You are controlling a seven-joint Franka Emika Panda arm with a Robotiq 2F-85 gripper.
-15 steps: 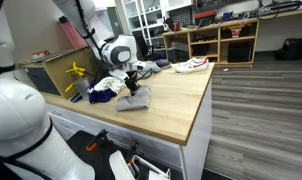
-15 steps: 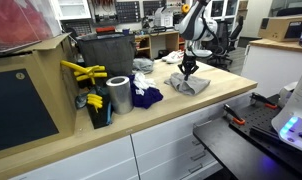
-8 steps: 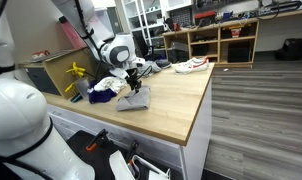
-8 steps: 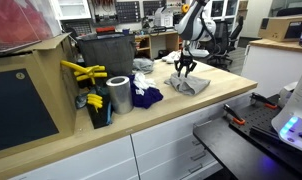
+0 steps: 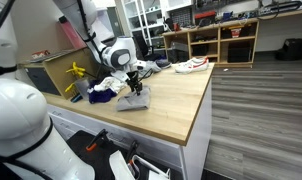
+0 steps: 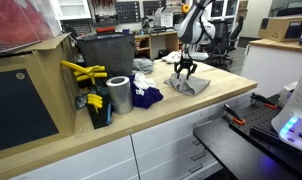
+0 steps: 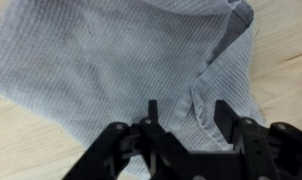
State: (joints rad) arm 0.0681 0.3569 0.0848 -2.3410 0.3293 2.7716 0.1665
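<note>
A grey ribbed cloth (image 7: 111,60) lies crumpled on the wooden tabletop (image 7: 281,60), with a raised fold running between my fingers. My gripper (image 7: 187,112) hangs just above it, jaws spread apart and nothing held between them. In both exterior views the gripper (image 5: 137,82) (image 6: 184,71) points straight down over the grey cloth (image 5: 134,99) (image 6: 190,86), a short way above it, near the middle of the bench.
A dark blue cloth (image 6: 143,96), a metal cylinder (image 6: 118,95), yellow tools (image 6: 81,72) and a dark bin (image 6: 103,55) stand beside the grey cloth. A white cloth (image 6: 143,65) lies behind. A shoe (image 5: 191,65) sits at the bench's far end.
The jaws were shut on the grey cloth a second ago; they have spread and let it go, and the gripper has moved slightly sideways. The cloth rests on the bench.
</note>
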